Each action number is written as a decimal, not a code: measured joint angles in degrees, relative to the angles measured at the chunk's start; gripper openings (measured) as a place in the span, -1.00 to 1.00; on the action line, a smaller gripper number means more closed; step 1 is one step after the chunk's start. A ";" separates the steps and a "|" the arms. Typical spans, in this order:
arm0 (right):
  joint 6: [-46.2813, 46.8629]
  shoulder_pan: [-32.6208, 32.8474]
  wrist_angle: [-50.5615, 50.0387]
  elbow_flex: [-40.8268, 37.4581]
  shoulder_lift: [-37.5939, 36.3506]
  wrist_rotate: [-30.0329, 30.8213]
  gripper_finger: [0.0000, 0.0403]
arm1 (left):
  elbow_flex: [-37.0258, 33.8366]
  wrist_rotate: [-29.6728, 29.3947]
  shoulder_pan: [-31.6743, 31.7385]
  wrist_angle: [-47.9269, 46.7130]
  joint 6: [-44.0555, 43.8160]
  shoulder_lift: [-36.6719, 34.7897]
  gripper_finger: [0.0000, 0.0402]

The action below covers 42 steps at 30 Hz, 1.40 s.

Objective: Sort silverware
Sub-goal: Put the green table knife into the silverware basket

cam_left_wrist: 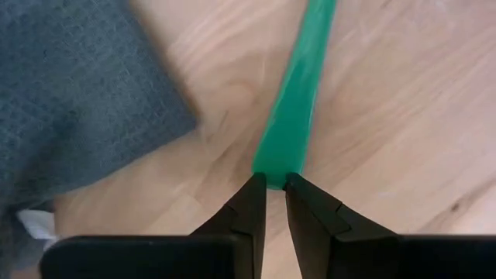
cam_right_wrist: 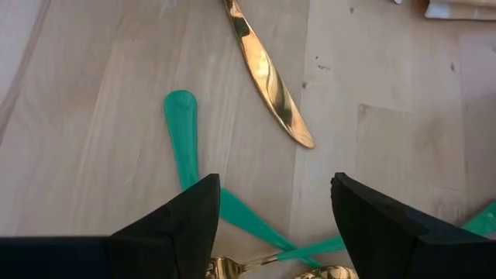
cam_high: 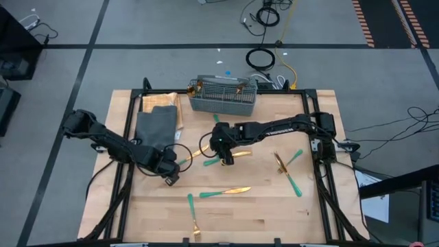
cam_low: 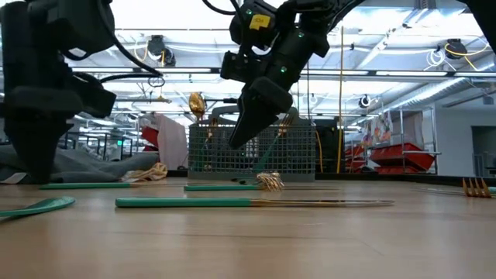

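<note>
The silverware has gold heads and teal handles and lies scattered flat on the wooden table. My left gripper (cam_high: 169, 177) is low beside the dark grey cloth (cam_high: 156, 127). Its fingers are nearly shut at the free end of a teal handle (cam_left_wrist: 288, 108). My right gripper (cam_right_wrist: 275, 186) is open and hovers over two crossed teal handles (cam_right_wrist: 232, 209). A gold knife blade (cam_right_wrist: 267, 74) lies just beyond them. In the low view the right gripper (cam_low: 240, 136) hangs above the table. More pieces lie toward the near edge (cam_high: 223, 193) and on the right (cam_high: 280, 163). My left gripper comes down from above onto the rounded free end of a teal handle (cam_left_wrist: 277, 164). Its fingertips (cam_left_wrist: 257, 186) sit right at that end, along the handle's line. The handle lies flat on the table. Whether the tips touch it I cannot tell.
The grey mesh basket (cam_high: 223, 96) stands at the far edge with some gold pieces in it. The dark grey cloth lies at the far left, partly on a tan cloth (cam_high: 180, 113). A black frame (cam_high: 130, 116) borders the table. Bare wood lies near the front edge.
</note>
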 joint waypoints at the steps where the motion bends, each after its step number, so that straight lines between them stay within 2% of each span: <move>1: 0.08 0.00 0.00 -0.01 0.00 0.00 0.16 | -0.10 -0.52 0.00 -0.02 0.00 0.00 -0.71; 11: -0.51 0.17 0.26 -0.01 0.00 -0.02 0.16 | -0.17 -4.07 0.22 1.14 2.03 0.83 -0.71; 16: -1.79 0.17 3.31 0.00 0.00 -2.38 0.16 | 0.05 -5.00 0.33 3.46 3.33 3.57 -0.71; 21: -2.35 0.08 4.02 0.00 0.00 0.22 0.16 | 0.14 -5.29 0.33 4.52 3.62 5.64 -0.71; 27: -2.23 -0.27 1.56 0.01 0.73 0.16 0.16 | 0.05 -5.09 0.33 4.67 3.65 5.75 -0.71; 33: 0.56 0.55 0.83 0.01 2.56 -4.29 0.16 | -0.09 -5.57 0.33 5.57 3.43 5.81 -0.71; 42: 1.01 2.62 5.20 0.01 3.81 -4.48 0.16 | -0.17 -6.61 0.43 7.14 3.08 5.90 -0.71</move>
